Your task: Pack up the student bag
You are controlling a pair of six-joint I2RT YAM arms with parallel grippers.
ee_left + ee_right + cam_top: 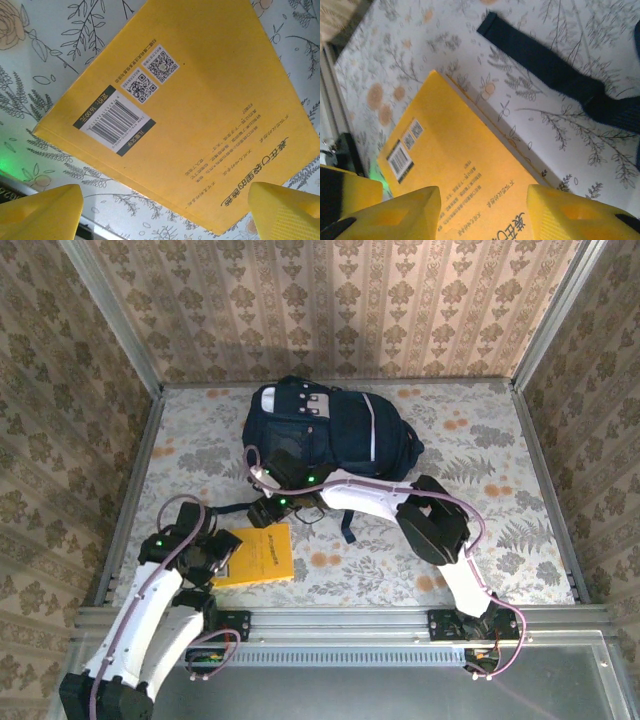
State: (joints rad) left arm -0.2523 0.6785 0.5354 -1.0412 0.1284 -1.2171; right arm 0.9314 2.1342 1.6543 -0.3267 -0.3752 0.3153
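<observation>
The student bag (325, 430), dark navy with thin white stripes and a grey patch, lies at the back middle of the table. A yellow book (256, 554) lies flat, back cover up, near the front left. My left gripper (218, 552) hovers at the book's left edge. Its yellow fingers stand wide open over the book (200, 115), and the gripper (167, 202) holds nothing. My right gripper (272, 510) reaches across to the book's far edge. In the right wrist view that gripper (485, 202) is open above the book (455, 165), with nothing held.
A dark bag strap (545, 65) trails over the floral tablecloth (480, 500) just beyond the book. Patterned walls with metal posts close in the table on three sides. A metal rail (340, 618) runs along the near edge.
</observation>
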